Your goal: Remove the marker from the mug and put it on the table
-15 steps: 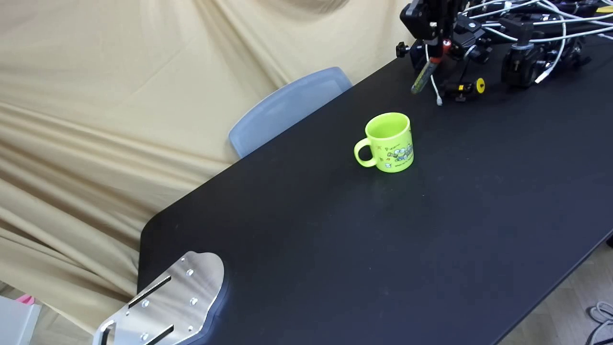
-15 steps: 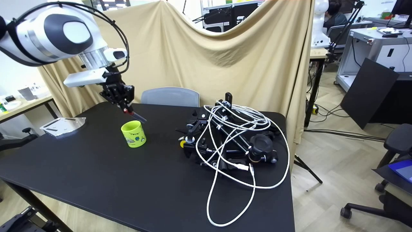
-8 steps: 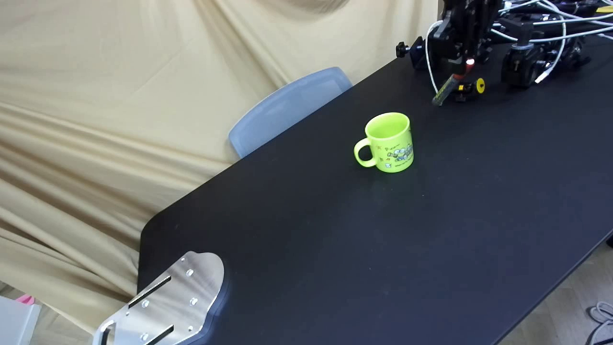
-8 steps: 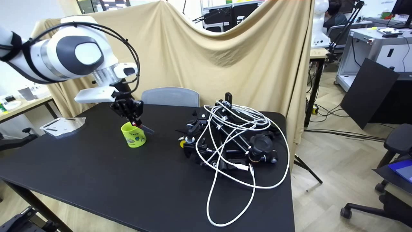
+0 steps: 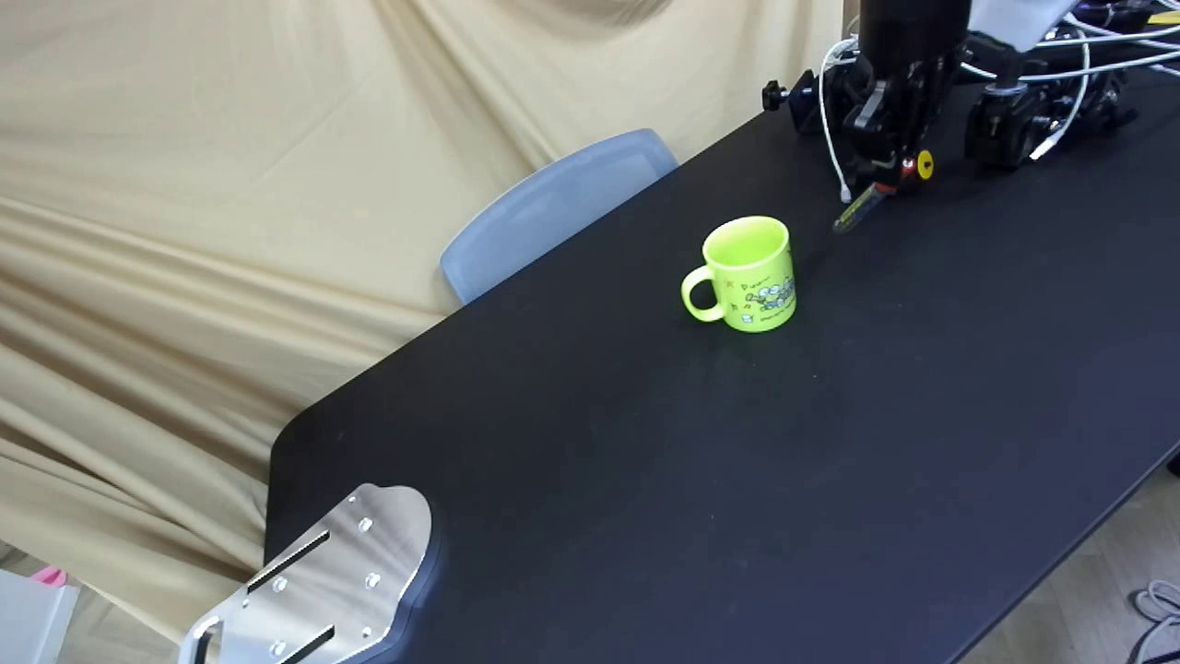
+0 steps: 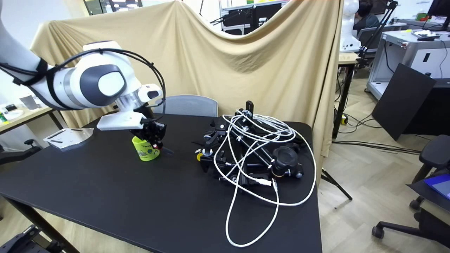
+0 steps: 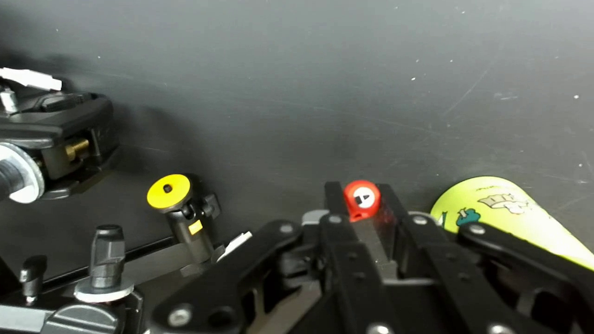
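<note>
The marker, clear of the mug, slants downward at the upper right of the frame in an exterior view. In the wrist view, the gripper clasps the marker's red end, its two fingers pressed one on either side. This hold leaves the longer barrel free, its far tip directed down toward the table; whether the tip touches the surface cannot be told. Placing appears to be the step in hand, with release not yet made. The slant probably lets the tip meet the table first, the barrel then tipping flat. The mug stands upright near the marker, its handle turned toward the left of the frame.

The marker is a slim cylinder, seemingly plastic, with a white disc set in its rounded red end and a greyish, labelled barrel. The mug, glossy lime-green and printed with cartoon figures, looks light enough to slide if knocked. The matte black table bears pale specks and scratches; a round barrel may roll on it. Black clamp hardware and a flat yellow disc bound the left of the wrist view.
</note>
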